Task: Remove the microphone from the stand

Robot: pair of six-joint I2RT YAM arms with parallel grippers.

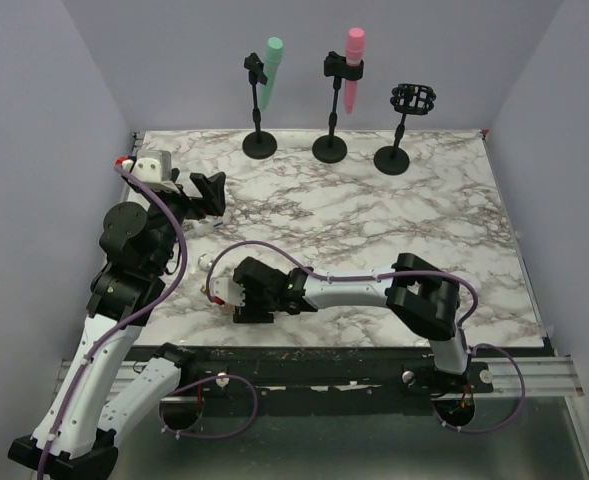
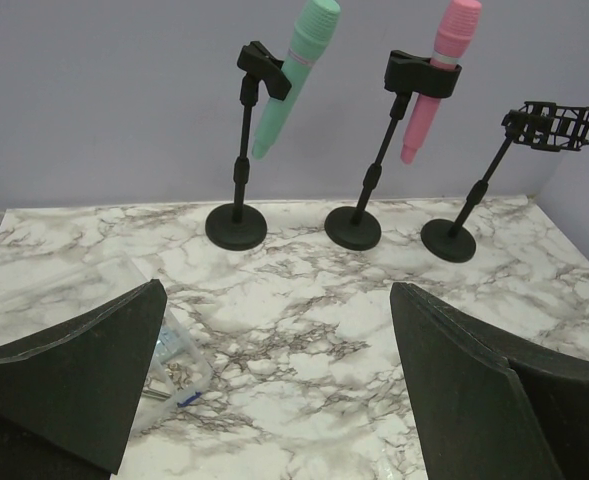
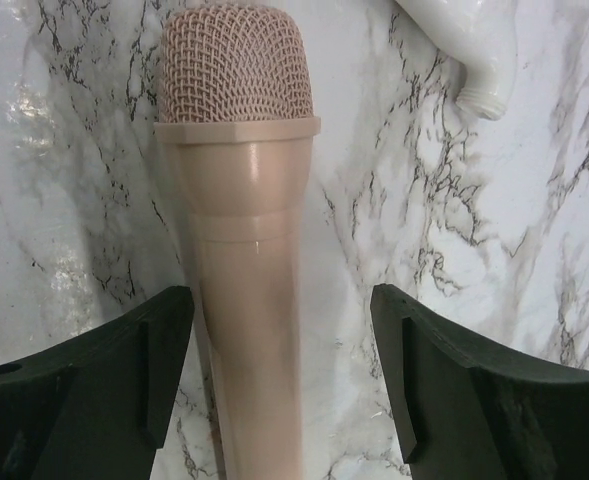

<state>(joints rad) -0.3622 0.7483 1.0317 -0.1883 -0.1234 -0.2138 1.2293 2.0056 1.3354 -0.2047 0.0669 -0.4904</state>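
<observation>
**Beige microphone flat on the table, right fingers parted around it**

From the overhead camera I see the right arm reaching across the near side of the marble table [image 1: 374, 230], ending at about 7 o'clock on its surface. On the right wrist camera the beige microphone [image 3: 239, 200] lies lengthwise on the marble, its mesh head pointing to 12 o'clock in that view. The right fingers [image 3: 124, 370] stand on either side of its body, partly open. The finger at 9 o'clock is right against the barrel or just beside it, I cannot tell which. The one at 3 o'clock shows a clear strip of marble between itself and the microphone, so nothing is clamped. A white rounded piece [image 3: 464, 50] sits at 1 o'clock in that picture; I cannot tell what it is.

Along the table's 12 o'clock edge are three black stands. The stand at 11 o'clock [image 1: 259, 140] carries a green microphone [image 1: 271, 70], tilted. The middle stand [image 1: 330, 145] carries a pink microphone [image 1: 354, 65], nearly upright. The stand at 1 o'clock [image 1: 394, 150] is topped by a black cage mount [image 1: 414, 100].

The left fingers [image 2: 84, 370] are spread as wide as they go and hold nothing. They hover over the table's 9 o'clock side and face the stands. A clear plastic container [image 2: 164, 345] lies on the marble just beside them
</observation>
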